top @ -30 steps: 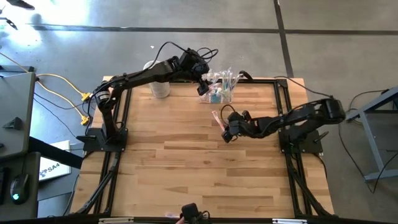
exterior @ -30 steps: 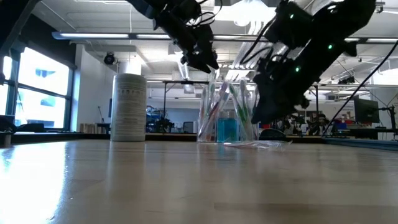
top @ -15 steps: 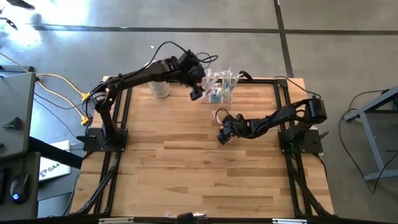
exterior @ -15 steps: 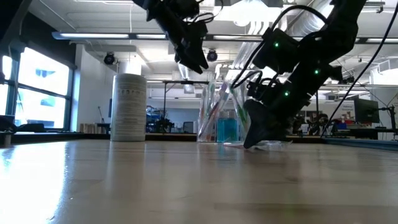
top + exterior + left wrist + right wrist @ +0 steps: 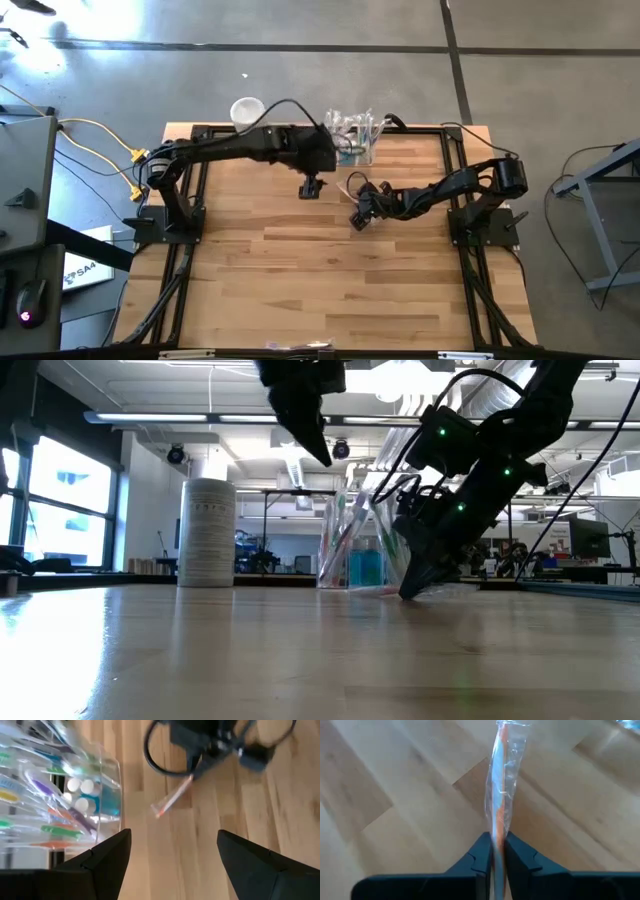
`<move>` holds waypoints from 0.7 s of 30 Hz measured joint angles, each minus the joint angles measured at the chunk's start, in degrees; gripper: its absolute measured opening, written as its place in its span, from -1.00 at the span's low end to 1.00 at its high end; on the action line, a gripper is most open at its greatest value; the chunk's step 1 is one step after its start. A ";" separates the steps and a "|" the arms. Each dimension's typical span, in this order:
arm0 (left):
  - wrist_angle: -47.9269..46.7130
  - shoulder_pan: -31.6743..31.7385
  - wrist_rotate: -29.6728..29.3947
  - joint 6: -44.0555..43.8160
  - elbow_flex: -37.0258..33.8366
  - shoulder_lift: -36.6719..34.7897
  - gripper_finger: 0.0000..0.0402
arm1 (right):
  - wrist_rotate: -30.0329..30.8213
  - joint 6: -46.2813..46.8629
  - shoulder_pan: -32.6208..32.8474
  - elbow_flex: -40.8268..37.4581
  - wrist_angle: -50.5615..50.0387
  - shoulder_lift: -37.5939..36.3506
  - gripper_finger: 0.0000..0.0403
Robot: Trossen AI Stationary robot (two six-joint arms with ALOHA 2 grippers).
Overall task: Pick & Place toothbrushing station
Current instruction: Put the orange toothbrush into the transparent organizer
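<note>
Item 1, nearest in the low view: right gripper [image 5: 410, 592], right of frame centre, tips down at the table [image 5: 300, 270]. In the right wrist view its fingers [image 5: 481, 851] are pinched together on a wrapped toothbrush [image 5: 501, 795], an orange shaft inside a clear crinkled sleeve. The toothbrush lies flat on the wood; its long axis runs away from the gripper toward the far edge, seen in the high view just above the gripper [image 5: 357, 220] near frame centre.

Item 2: left gripper [image 5: 310, 187], high view, centre of frame, hovering above the table to the left of the right gripper. Its two dark fingers [image 5: 107, 857] stand wide apart with nothing between them.

Item 3: toothbrushing station [image 5: 355, 140], upper centre of the high view, at the table's far edge. Clear, thin-walled rectangular holder, upright, open top. Contents: several toothbrushes with green, orange, purple and yellow handles leaning at angles, heads up, plus several small blue-filled bottles with white caps [image 5: 107, 802]. Its long axis appears to run along the far edge, though the contents blur the outline. In the low view it stands mid-frame [image 5: 350, 550], partly behind the right arm.

Item 4: whitish cylindrical container [image 5: 205, 532], left of centre in the low view, upright, well apart from the station.
</note>
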 joint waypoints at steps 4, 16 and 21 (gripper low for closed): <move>-4.09 -3.94 -1.64 1.86 -0.08 0.00 0.44 | -2.93 0.05 1.48 -0.17 -1.39 -2.70 -0.89; 9.80 -22.00 -19.25 8.64 -10.58 0.02 0.44 | -6.18 0.17 8.91 -0.31 -1.62 -14.74 -0.89; 23.18 -28.24 -30.34 13.83 -15.76 0.02 0.44 | -4.92 0.12 10.54 -0.26 -0.80 -16.50 -0.89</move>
